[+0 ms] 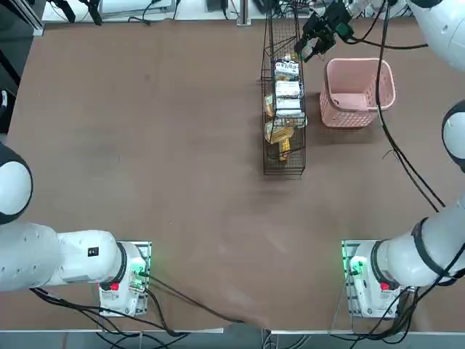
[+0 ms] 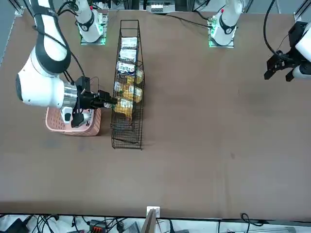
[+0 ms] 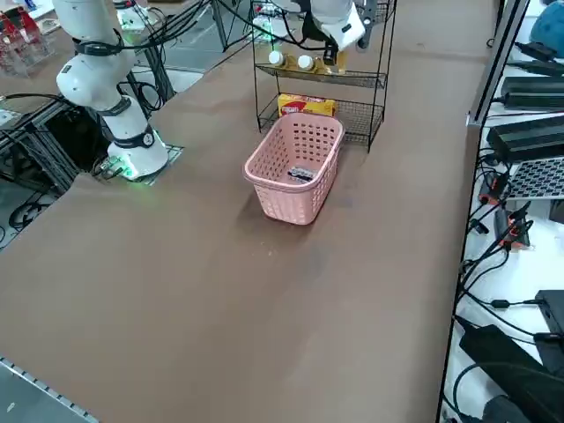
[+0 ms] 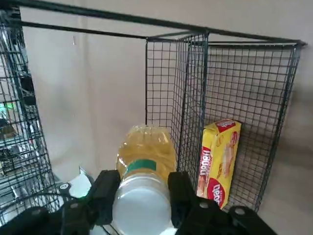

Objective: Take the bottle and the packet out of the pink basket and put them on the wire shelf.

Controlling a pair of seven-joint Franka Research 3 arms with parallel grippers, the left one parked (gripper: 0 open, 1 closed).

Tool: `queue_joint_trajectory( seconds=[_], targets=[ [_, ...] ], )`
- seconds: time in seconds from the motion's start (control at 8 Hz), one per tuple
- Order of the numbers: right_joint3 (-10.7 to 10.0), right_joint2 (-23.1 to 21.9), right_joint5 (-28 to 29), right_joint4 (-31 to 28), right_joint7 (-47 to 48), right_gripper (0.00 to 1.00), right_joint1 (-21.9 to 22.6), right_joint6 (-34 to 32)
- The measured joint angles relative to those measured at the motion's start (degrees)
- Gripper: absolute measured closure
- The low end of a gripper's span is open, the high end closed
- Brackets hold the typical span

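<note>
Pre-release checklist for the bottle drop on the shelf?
1. Bottle held in right tool, fingers clamped at its cap: ok.
2. Tool at the shelf, near the middle of its length: ok.
3. Bottle resting on a shelf tier: cannot tell.
4. Landing spot clear of the yellow box: ok, mesh divides them.
5. Packet moved out of the basket: not ok, one dark-printed item lies inside.

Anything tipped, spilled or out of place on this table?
Nothing stands out. The right hand grips the bottle by its cap at the wire shelf; the pink basket stands upright with the packet inside.
</note>
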Motion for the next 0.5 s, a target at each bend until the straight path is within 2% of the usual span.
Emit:
queue_joint_trajectory(
  seconds=[0.5],
  targets=[
    [0.08, 0.52, -0.02, 0.0, -0.03, 0.44, -0.02, 2.63]
  ],
)
